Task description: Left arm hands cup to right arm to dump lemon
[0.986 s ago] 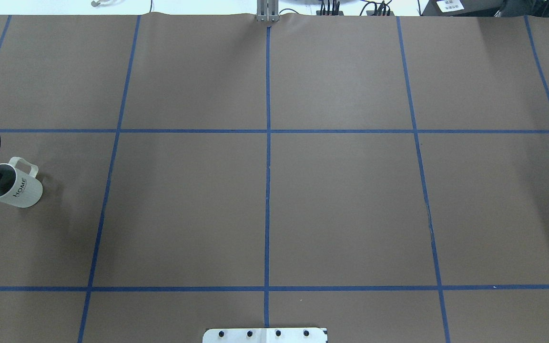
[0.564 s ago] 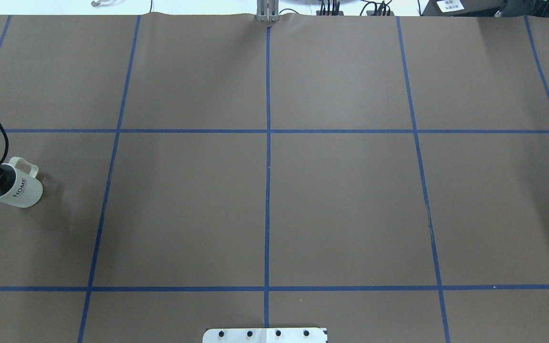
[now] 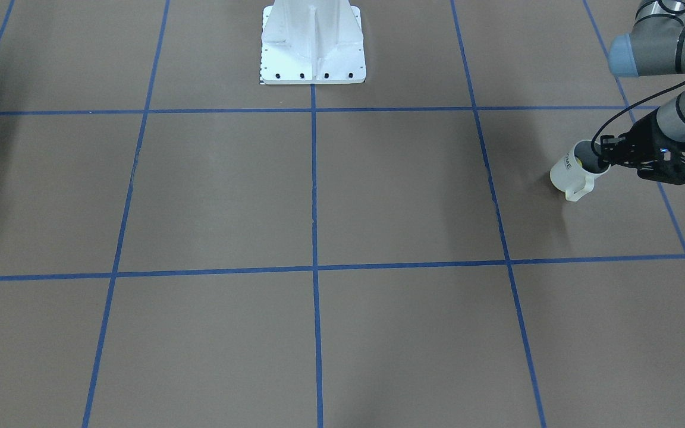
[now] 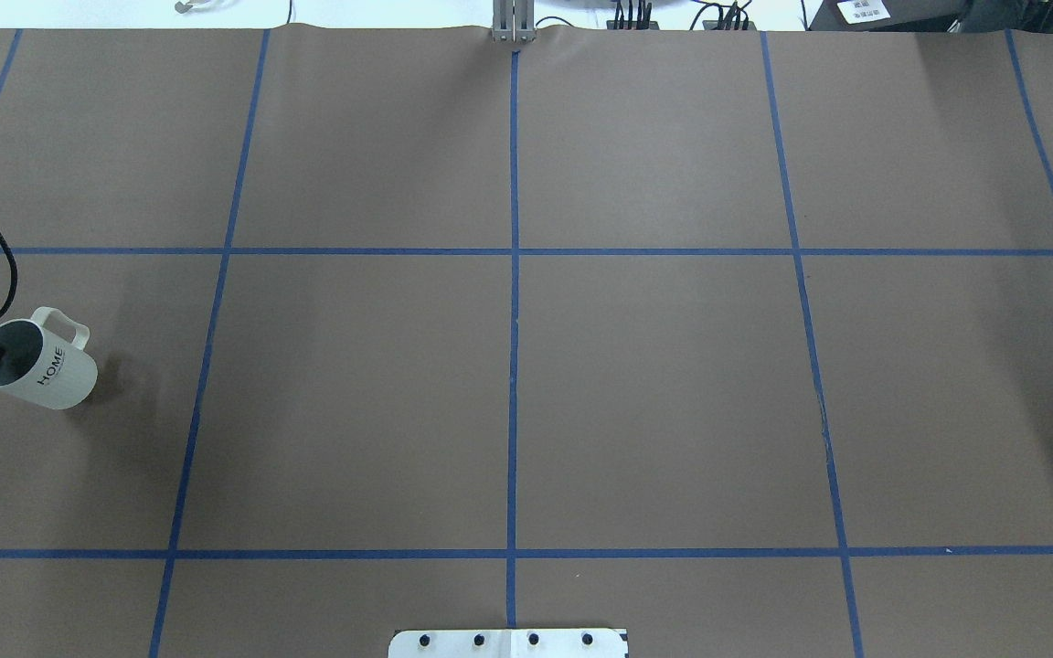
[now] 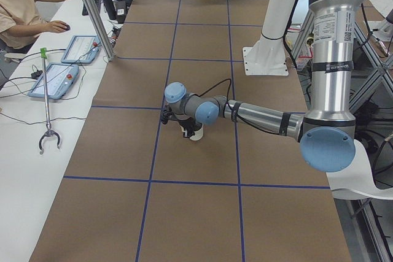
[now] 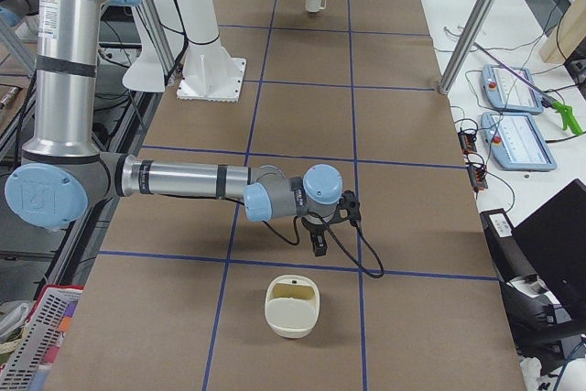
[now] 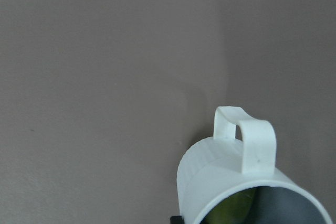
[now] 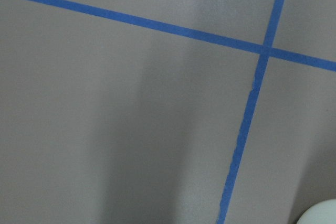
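**Pinching the Cup by Its Rim, Well to the Left of the Pedestal**

The brown table (image 4: 654,393), crossed by blue tape lines (image 4: 514,366), carried the robot's white pedestal (image 3: 313,41) at the middle of one long edge. The right arm (image 6: 183,179) lay low over the table on the pedestal's right side, well away from it. The right end effector (image 6: 318,244) pointed down, and its fingers were spread wide. Just past it, farther from the pedestal, a cream open-topped container (image 6: 291,306) sat on the table.

The left arm (image 5: 258,115) lay low on the pedestal's left side, also well away from it. The left end effector (image 3: 604,157) was pinching the cup (image 4: 56,376) by the rim, one finger inside the mouth and the other outside the wall. The cup was tipped, its mouth leaning toward that end effector. Its handle (image 7: 252,142) was turned away from the pedestal's edge of the table, and its black lettering (image 4: 49,364) was on the wall nearer the pedestal. Its base touched the table. The yellow-green lemon (image 7: 231,208) lay inside the cup, against the inner wall.
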`<state>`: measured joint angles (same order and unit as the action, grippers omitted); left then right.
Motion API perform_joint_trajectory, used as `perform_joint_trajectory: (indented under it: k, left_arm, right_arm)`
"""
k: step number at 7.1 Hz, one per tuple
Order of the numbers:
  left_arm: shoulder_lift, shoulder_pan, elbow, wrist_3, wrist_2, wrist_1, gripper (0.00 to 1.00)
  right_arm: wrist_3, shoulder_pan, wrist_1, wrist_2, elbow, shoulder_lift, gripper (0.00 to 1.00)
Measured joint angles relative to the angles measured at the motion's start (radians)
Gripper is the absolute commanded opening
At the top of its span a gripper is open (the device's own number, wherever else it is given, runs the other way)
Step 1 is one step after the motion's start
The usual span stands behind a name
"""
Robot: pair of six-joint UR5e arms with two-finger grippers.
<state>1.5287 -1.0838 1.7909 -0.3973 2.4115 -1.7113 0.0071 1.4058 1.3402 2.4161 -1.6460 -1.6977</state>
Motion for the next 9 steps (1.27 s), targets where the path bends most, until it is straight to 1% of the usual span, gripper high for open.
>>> perform_joint_trajectory:
  k: [1, 2, 3, 4, 5, 6, 8, 9]
  left_arm:
    - [0.004, -0.012, 0.048, -0.007, 0.011, 0.069, 0.0]
    - [0.016, -0.021, 0.115, -0.032, 0.013, 0.165, 0.0]
    - [0.042, -0.024, 0.174, -0.113, 0.013, 0.239, 0.0]
    - [0.084, -0.022, 0.209, -0.219, 0.012, 0.272, 0.0]
    - [0.13, -0.016, 0.222, -0.294, 0.01, 0.284, 0.0]
    - [0.185, 0.004, 0.226, -0.368, 0.009, 0.292, 0.0]
    - [0.343, 0.09, 0.225, -0.575, 0.006, 0.355, 0.0]
    - [0.43, 0.144, 0.22, -0.681, 0.0, 0.397, 0.0]
  right_arm:
    - [0.002, -0.001, -0.001, 0.002, -0.001, 0.003, 1.0]
    - [0.006, -0.001, -0.002, 0.003, -0.004, 0.005, 1.0]
    - [0.01, -0.002, -0.004, 0.01, -0.015, 0.005, 1.0]
    - [0.02, -0.002, -0.018, 0.026, -0.032, 0.006, 1.0]
    - [0.055, -0.004, -0.076, 0.04, -0.042, 0.005, 1.0]
    - [0.124, -0.02, -0.186, 0.047, -0.042, 0.003, 1.0]
    - [0.337, -0.117, -0.439, 0.029, -0.041, 0.014, 0.99]
    - [0.452, -0.193, -0.564, -0.023, -0.044, 0.031, 0.99]
